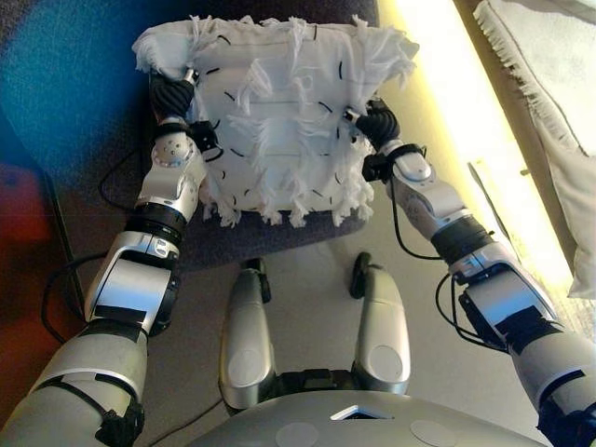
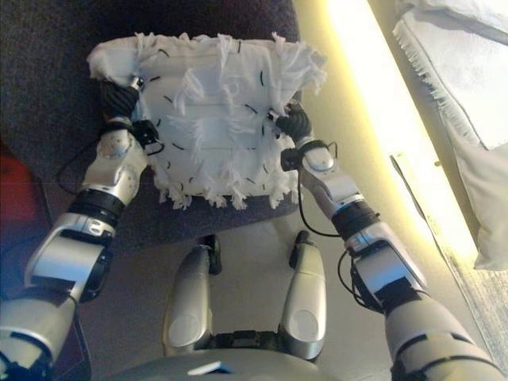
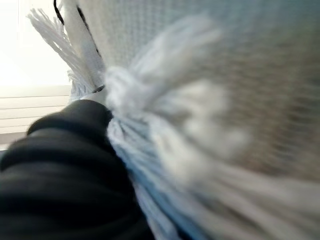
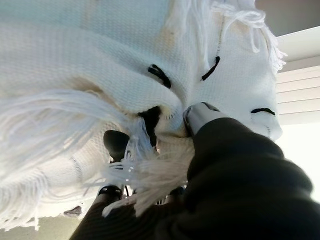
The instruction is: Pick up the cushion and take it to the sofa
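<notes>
The cushion (image 1: pixel 279 121) is white and square, with fringed edges and short black stitches. It is held between my two hands over a dark grey seat (image 1: pixel 93 168). My left hand (image 1: pixel 172 96) is against the cushion's left side, and its wrist view shows the dark cover (image 3: pixel 65 165) pressed into the fringe (image 3: pixel 225 100). My right hand (image 1: pixel 377 124) is at the cushion's right side. In its wrist view a silver finger (image 4: pixel 200 117) and dark tips (image 4: pixel 116 142) pinch a fold of the cloth (image 4: pixel 75 50).
The dark grey seat's front edge (image 1: pixel 261 244) lies just beyond my knees. A bright strip of light (image 1: pixel 447 102) runs along the pale floor on the right. More white fringed fabric (image 1: pixel 549 74) lies at the far right.
</notes>
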`<state>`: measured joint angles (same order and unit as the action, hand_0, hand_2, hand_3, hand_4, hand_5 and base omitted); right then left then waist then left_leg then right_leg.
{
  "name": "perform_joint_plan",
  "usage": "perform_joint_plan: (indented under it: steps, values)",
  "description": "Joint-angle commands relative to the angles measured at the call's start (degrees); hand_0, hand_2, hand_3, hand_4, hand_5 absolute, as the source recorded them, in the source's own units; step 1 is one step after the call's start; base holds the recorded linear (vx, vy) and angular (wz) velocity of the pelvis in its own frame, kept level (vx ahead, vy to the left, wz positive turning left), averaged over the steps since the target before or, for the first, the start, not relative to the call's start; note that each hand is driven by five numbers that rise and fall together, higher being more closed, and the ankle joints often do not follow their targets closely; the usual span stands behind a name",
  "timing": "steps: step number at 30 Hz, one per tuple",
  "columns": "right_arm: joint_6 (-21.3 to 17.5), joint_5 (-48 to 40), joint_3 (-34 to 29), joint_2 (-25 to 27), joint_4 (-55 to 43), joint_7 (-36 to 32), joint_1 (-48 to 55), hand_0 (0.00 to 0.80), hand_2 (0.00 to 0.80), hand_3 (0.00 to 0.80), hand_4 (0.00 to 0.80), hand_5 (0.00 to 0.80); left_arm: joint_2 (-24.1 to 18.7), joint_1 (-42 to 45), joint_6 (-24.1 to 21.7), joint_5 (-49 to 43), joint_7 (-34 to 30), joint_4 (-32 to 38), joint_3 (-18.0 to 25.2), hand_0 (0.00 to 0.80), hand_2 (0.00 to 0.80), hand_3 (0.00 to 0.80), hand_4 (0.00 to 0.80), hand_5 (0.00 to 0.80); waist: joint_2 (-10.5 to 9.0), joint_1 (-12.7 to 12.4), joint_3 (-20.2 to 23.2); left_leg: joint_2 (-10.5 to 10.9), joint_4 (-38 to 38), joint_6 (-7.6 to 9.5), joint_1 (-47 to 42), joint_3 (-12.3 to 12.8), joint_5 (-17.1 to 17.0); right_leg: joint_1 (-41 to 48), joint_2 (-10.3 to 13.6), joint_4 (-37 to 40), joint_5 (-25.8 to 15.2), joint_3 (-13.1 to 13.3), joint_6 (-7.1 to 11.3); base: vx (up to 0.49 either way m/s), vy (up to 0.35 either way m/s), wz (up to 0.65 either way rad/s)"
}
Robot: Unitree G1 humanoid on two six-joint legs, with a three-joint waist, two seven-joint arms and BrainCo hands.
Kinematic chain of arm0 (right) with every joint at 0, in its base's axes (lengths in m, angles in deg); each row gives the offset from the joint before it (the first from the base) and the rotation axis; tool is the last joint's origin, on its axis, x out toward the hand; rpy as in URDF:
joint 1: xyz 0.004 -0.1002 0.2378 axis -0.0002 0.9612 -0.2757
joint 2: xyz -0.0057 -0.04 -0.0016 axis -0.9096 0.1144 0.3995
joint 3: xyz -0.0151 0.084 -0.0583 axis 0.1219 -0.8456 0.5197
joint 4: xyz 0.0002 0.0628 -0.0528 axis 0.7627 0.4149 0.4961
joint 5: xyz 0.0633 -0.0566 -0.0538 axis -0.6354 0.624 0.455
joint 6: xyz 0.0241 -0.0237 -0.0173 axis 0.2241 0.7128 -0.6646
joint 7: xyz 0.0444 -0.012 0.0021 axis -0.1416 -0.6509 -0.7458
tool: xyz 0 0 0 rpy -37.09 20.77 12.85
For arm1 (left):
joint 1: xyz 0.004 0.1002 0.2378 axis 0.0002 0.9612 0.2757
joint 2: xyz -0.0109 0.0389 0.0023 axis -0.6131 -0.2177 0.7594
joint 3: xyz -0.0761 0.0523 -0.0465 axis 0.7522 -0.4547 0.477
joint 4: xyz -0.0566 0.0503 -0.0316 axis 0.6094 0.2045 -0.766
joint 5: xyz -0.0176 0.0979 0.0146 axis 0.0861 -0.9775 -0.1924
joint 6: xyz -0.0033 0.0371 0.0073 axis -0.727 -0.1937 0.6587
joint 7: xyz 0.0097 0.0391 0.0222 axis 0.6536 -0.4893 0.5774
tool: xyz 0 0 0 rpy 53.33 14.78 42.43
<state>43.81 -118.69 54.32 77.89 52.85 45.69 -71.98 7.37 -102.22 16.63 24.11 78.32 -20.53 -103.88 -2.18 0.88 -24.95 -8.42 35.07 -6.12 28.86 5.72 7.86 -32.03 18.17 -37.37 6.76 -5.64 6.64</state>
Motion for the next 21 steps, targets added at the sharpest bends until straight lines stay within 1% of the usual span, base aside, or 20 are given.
perform_joint_plan:
  steps: [1, 4, 5, 9, 13, 15, 19, 21]
  values:
    - [-3.7, 0.6, 2.0, -4.3, -5.1, -2.6, -8.3, 0.800, 0.800, 0.800, 0.800, 0.800, 0.0, -13.8, -8.6, -1.9, -1.0, 3.4, -3.3, 0.800, 0.800, 0.800, 0.800, 0.800, 1.32, -0.4, 1.2, -2.4, -1.4, -2.47, -2.9, -0.4, 2.6, 6.2, 4.0, 9.7, -4.8, 1.0, 3.97, 0.046, -0.023, 0.01]
    - [-3.8, -1.3, 1.6, -5.2, -5.8, -2.0, -9.0, 0.800, 0.800, 0.800, 0.800, 0.800, 0.2, -15.8, -8.5, -4.5, -1.3, 4.3, -4.3, 0.800, 0.800, 0.800, 0.800, 0.800, 1.07, -0.5, 1.5, -2.6, -2.1, -2.75, -3.5, -0.3, 2.4, 7.2, 4.3, 10.8, -5.0, 0.7, 4.26, 0.062, -0.037, 0.01]
    - [-3.6, -1.6, 1.5, -5.3, -6.0, -2.2, -9.2, 0.800, 0.800, 0.800, 0.800, 0.800, 0.1, -17.4, -8.5, -5.7, -1.4, 4.4, -5.2, 0.800, 0.800, 0.800, 0.800, 0.800, 0.96, -0.5, 1.6, -2.7, -2.3, -2.94, -3.7, -0.4, 2.3, 7.6, 4.4, 11.3, -5.1, 0.6, 4.39, 0.075, -0.034, 0.04]
    - [-3.0, -1.0, 2.2, -5.5, -7.3, -1.8, -8.7, 0.800, 0.800, 0.800, 0.800, 0.800, 0.4, -20.4, -8.8, -5.9, -0.3, 5.7, -6.9, 0.800, 0.800, 0.800, 0.800, 0.800, 1.26, 0.0, 1.9, -2.4, -3.6, -3.02, -4.3, -0.4, 1.7, 8.3, 4.5, 13.1, -5.6, 0.3, 4.78, 0.046, -0.007, 0.03]
    - [-5.0, -0.4, 2.2, -6.0, -7.1, -1.8, -8.7, 0.800, 0.800, 0.800, 0.800, 0.800, 1.6, -22.1, -12.7, -6.9, -0.9, 7.8, -7.3, 0.800, 0.800, 0.800, 0.800, 0.800, 1.69, 0.4, 1.8, -2.3, -4.1, -3.43, -4.4, -0.4, 1.5, 8.6, 4.6, 14.1, -6.0, 0.2, 4.91, 0.024, 0.000, 0.00]
    - [-5.6, 1.3, 2.4, -6.3, -6.8, -1.5, -8.7, 0.800, 0.800, 0.800, 0.800, 0.800, 2.1, -22.2, -14.4, -7.4, -1.2, 8.2, -7.3, 0.800, 0.800, 0.800, 0.800, 0.800, 1.82, 0.6, 1.7, -2.3, -4.1, -3.54, -4.3, -0.5, 1.5, 8.4, 4.6, 14.1, -5.9, 0.4, 4.92, 0.029, 0.014, -0.03]
    - [-5.5, 1.4, 3.4, -6.4, -6.5, -1.2, -8.2, 0.800, 0.800, 0.800, 0.800, 0.800, 2.3, -22.1, -15.3, -6.9, -2.2, 8.4, -7.6, 0.800, 0.800, 0.800, 0.800, 0.800, 1.95, 1.0, 1.7, -2.4, -4.3, -3.62, -4.3, -0.3, 1.3, 7.8, 4.6, 14.0, -6.0, 0.9, 4.88, 0.008, 0.002, 0.00]
    - [-6.3, 1.3, 3.8, -6.5, -5.5, -1.2, -8.0, 0.800, 0.800, 0.800, 0.800, 0.800, 2.4, -22.4, -15.3, -6.4, -3.2, 8.3, -7.7, 0.800, 0.800, 0.800, 0.800, 0.800, 2.03, 1.1, 1.6, -2.4, -4.4, -3.68, -4.1, -0.2, 1.2, 7.6, 4.6, 14.0, -6.1, 1.0, 4.84, 0.002, 0.001, -0.05]
